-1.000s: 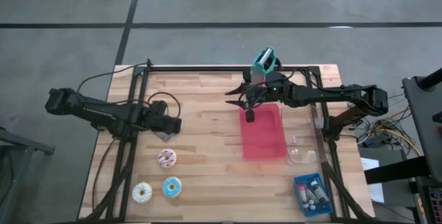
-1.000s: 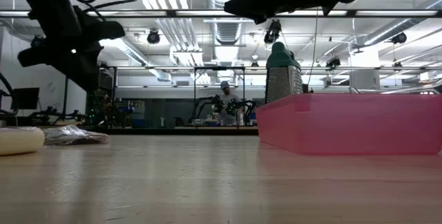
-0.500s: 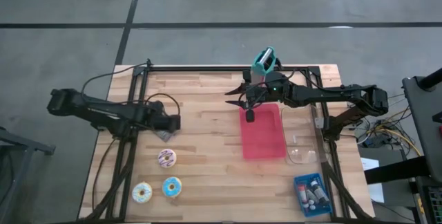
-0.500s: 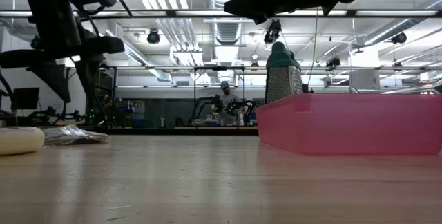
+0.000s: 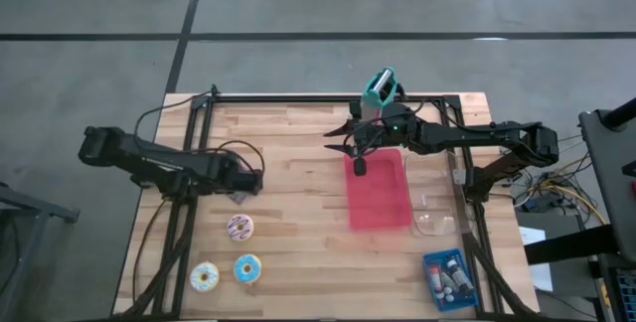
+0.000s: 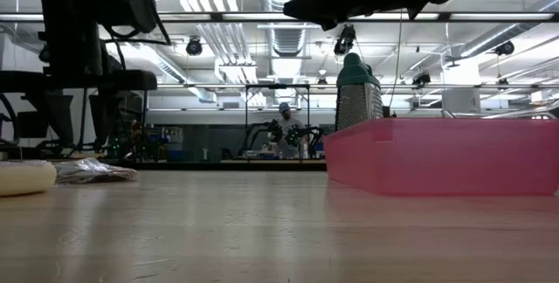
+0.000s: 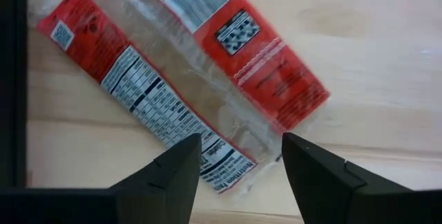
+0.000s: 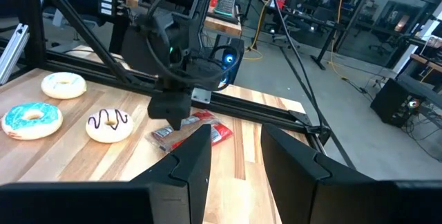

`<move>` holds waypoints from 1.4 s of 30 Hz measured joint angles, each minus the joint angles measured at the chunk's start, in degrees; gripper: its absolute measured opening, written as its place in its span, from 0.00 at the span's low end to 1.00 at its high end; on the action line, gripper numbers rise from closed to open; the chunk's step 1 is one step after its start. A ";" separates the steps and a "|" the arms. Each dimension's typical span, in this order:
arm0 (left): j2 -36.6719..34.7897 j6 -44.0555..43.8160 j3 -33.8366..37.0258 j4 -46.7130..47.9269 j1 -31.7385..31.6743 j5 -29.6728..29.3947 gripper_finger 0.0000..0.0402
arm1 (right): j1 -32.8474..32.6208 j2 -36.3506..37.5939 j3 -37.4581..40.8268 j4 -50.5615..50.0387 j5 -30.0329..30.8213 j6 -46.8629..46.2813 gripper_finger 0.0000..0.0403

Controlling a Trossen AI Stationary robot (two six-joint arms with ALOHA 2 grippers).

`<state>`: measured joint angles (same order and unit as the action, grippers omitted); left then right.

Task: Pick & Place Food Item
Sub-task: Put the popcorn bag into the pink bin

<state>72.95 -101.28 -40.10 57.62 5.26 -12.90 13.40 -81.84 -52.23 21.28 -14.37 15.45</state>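
A clear snack packet point(image 7: 186, 65) with red printed ends lies flat on the wood at the table's left point(image 5: 237, 196). My left gripper point(image 7: 240, 175) hangs open just above it, pointing down, a finger off either side of its near end; the low view shows the gripper point(image 6: 81, 139) clear of the packet point(image 6: 92, 171). Nearer the front lie three iced donuts: chocolate-striped point(image 5: 239, 227), white point(image 5: 204, 277) and blue point(image 5: 247, 268). My right gripper point(image 5: 340, 141) waits open and empty, held high over the far left corner of the pink bin point(image 5: 379, 191).
A teal-handled grater point(image 5: 379, 88) stands behind the pink bin at the far edge. A clear plastic container point(image 5: 434, 218) and a blue box of small items point(image 5: 448, 279) sit at the right. A black frame point(image 5: 298, 98) rims the table. Bare wood lies between packet and bin.
My left gripper has sunk toward the packet, tilted from a slant until both fingers point down, and opened. The packet and the donuts have stayed where they were.
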 joint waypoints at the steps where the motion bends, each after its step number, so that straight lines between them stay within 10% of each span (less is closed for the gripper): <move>1: 0.61 -0.28 0.00 -0.11 0.00 0.23 0.52 | 0.00 0.00 0.00 0.00 0.00 0.00 0.30; 32: 14.46 1.23 -0.07 -8.15 -3.06 3.90 0.51 | 0.00 0.00 0.00 0.00 -0.01 0.00 0.30; 42: 14.46 2.04 -0.02 -8.41 -3.06 3.71 0.36 | 0.00 0.00 0.00 0.00 -0.01 0.01 0.30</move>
<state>87.42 -99.24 -40.12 49.21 2.20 -9.19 13.40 -81.84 -52.23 21.28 -14.38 15.46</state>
